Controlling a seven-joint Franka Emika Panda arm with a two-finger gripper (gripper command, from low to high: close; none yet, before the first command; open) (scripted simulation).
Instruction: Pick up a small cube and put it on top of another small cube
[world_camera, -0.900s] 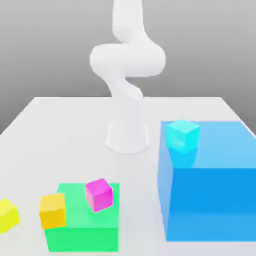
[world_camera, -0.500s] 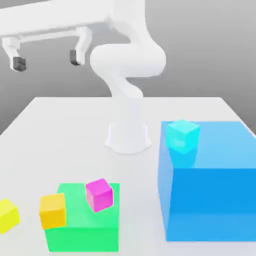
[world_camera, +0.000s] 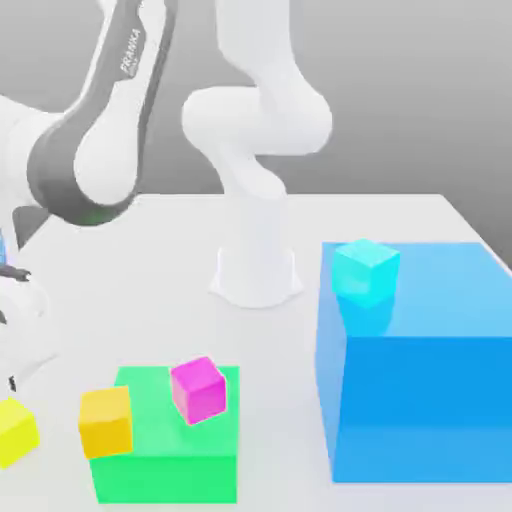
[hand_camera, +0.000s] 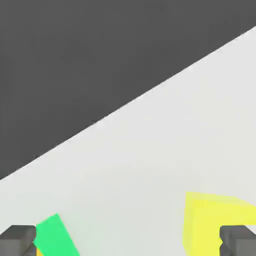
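Observation:
The small yellow cube (world_camera: 14, 431) lies on the white table at the exterior view's far left edge; in the hand view the yellow cube (hand_camera: 216, 223) sits close to one fingertip (hand_camera: 239, 241). My gripper (hand_camera: 128, 243) is open, its fingers wide apart with part of the yellow cube and the green block's corner showing between them. In the exterior view my hand (world_camera: 16, 322) hangs just above the yellow cube. Other small cubes: an orange one (world_camera: 105, 421) against the green block, a magenta one (world_camera: 197, 388) on top of it, and a cyan one (world_camera: 365, 270) on the blue block.
The low green block (world_camera: 170, 455) stands at the front, right of the yellow cube; its corner (hand_camera: 56, 239) shows in the hand view. A tall blue block (world_camera: 420, 390) fills the right. The arm's base (world_camera: 256, 272) stands mid-table. The table edge runs close to the yellow cube.
The arm has swung down toward the exterior view's left. The gripper, high up half a second ago, now sits low over the yellow cube. No cube has moved.

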